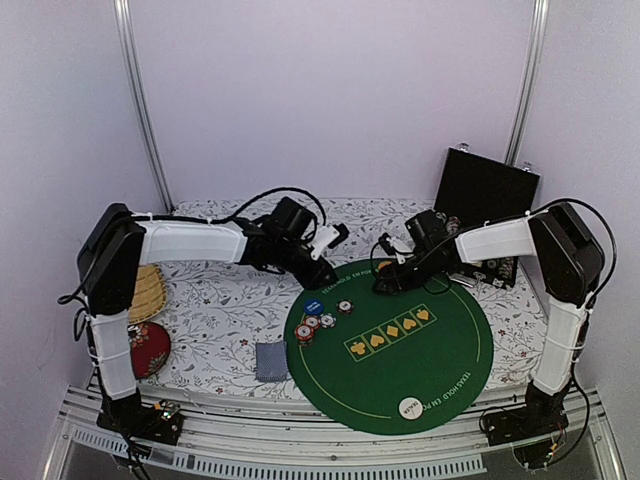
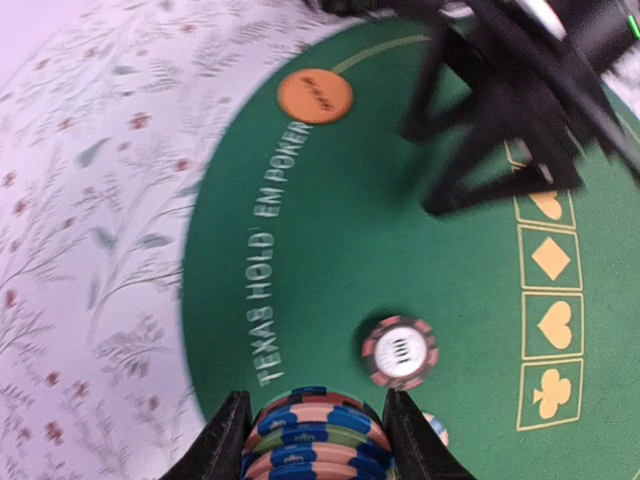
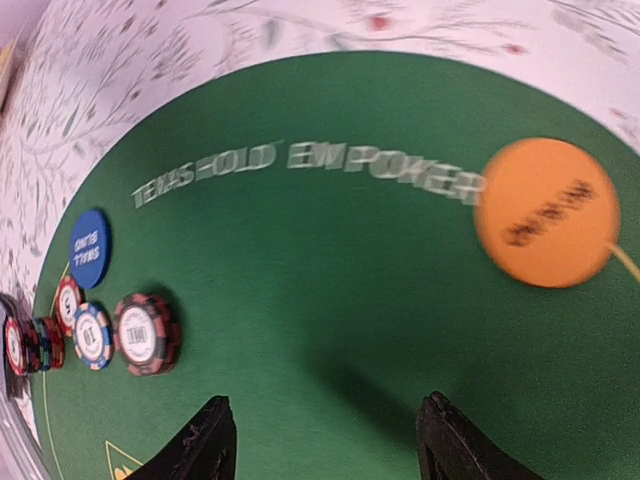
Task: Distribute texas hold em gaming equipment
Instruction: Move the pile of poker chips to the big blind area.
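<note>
My left gripper (image 2: 315,410) is shut on a stack of blue, pink and green poker chips (image 2: 318,440), held over the far left rim of the green round mat (image 1: 440,370). A short stack of red-black chips (image 2: 400,350) lies on the mat just beyond it. An orange button disc (image 3: 547,212) sits near the mat's lettering. My right gripper (image 3: 325,405) hangs open over bare felt with nothing between its fingers. A blue button disc (image 3: 89,248) and several loose chips (image 3: 147,333) lie at the mat's left. From above, both grippers, left (image 1: 322,268) and right (image 1: 385,282), are apart near the mat's far edge.
A white button disc (image 1: 410,407) rests at the mat's near edge. A grey-blue card (image 1: 270,361) lies left of the mat. A red round cushion (image 1: 148,348) and a straw basket (image 1: 146,290) sit by the left arm. An open black case (image 1: 483,190) stands at the back right.
</note>
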Robot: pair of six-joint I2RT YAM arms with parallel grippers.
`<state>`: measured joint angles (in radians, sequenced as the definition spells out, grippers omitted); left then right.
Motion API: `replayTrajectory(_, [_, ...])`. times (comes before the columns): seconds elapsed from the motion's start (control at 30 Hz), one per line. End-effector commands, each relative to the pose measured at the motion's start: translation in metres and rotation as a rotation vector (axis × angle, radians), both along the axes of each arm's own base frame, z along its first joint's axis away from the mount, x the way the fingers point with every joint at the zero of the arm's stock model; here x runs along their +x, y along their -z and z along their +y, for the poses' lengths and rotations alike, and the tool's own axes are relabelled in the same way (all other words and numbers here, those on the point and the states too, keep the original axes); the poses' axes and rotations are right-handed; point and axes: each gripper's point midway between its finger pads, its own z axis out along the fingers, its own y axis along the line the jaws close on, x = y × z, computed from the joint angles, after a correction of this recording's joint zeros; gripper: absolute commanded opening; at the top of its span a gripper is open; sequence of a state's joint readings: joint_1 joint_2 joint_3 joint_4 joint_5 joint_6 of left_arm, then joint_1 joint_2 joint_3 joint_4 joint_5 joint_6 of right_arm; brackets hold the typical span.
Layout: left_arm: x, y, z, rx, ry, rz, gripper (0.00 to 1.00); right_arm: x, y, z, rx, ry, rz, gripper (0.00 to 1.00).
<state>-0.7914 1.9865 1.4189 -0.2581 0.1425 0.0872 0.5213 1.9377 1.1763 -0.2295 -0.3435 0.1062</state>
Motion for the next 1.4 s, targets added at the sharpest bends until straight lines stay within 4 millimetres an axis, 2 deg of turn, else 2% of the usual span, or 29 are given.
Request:
replayTrajectory(0.0, [0.012, -0.035, 0.033, -0.068, -0.096, 0.011, 0.0, -0.003, -0.023, 0.037, -0.033, -0.099, -0.12, 0.64])
replayTrajectory(0.07, [0.017, -0.031, 0.047, -0.056, -0.127, 0.013, 0.0, -0.003, -0.019, 0.047, -0.038, -0.109, -0.118, 0.64])
replayTrajectory(0.3, [0.036, -0.018, 0.08, -0.008, -0.222, 0.046, 0.0, -0.022, -0.006, 0.1, -0.095, -0.234, -0.156, 0.65])
replayTrajectory(0.4, [0.04, -0.014, 0.088, 0.011, -0.245, 0.053, 0.0, -0.025, 0.01, 0.106, -0.214, -0.286, -0.188, 0.66])
replayTrajectory(0.57, [0.038, -0.006, 0.094, 0.036, -0.25, 0.067, 0.0, -0.027, 0.034, 0.09, -0.335, -0.27, -0.164, 0.65])
replayTrajectory(0.8, [0.035, -0.014, 0.089, -0.005, -0.23, 0.068, 0.0, -0.032, 0.046, 0.075, -0.428, -0.269, -0.156, 0.58])
replayTrajectory(0.97, [0.035, -0.018, 0.088, -0.008, -0.223, 0.058, 0.0, -0.034, 0.052, 0.057, -0.508, -0.265, -0.153, 0.48])
replayTrajectory(1.2, [0.035, -0.015, 0.089, 0.005, -0.223, 0.058, 0.0, -0.038, 0.059, 0.024, -0.63, -0.237, -0.164, 0.36])
replayTrajectory(1.37, [0.035, -0.014, 0.087, 0.008, -0.218, 0.06, 0.0, -0.027, 0.062, -0.01, -0.661, -0.154, -0.137, 0.33])
